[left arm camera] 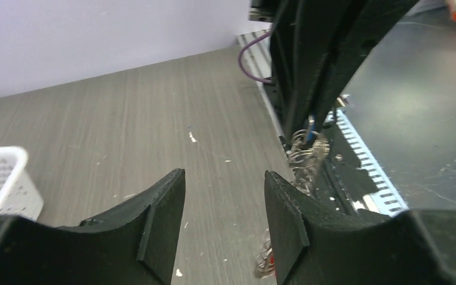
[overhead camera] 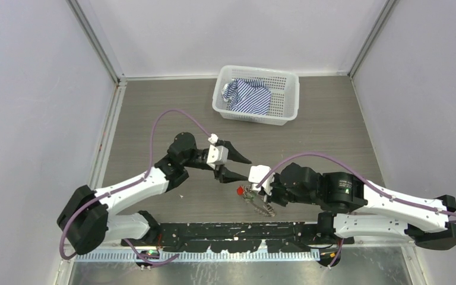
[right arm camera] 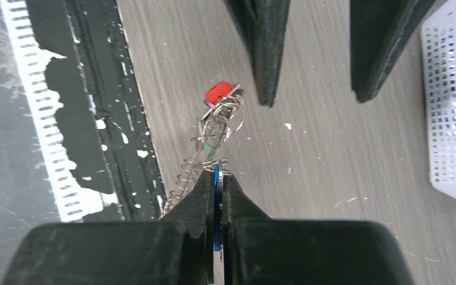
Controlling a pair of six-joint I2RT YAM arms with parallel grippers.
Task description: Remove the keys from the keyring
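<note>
Presently: right gripper (right arm camera: 217,173) clamped on blue key (right arm camera: 217,205), keyring (overhead camera: 260,203) near table (overhead camera: 154,107) front edge; left gripper (overhead camera: 247,168) half-spread, holding nothing, room beyond it

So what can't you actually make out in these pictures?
Top view: the keyring is too small to count keys.
Right wrist view: the blue key is mostly hidden inside the shut right tool; the keyring's near part sits behind it.
Left wrist view: the keyring is blurred and partly behind the left tool.
</note>
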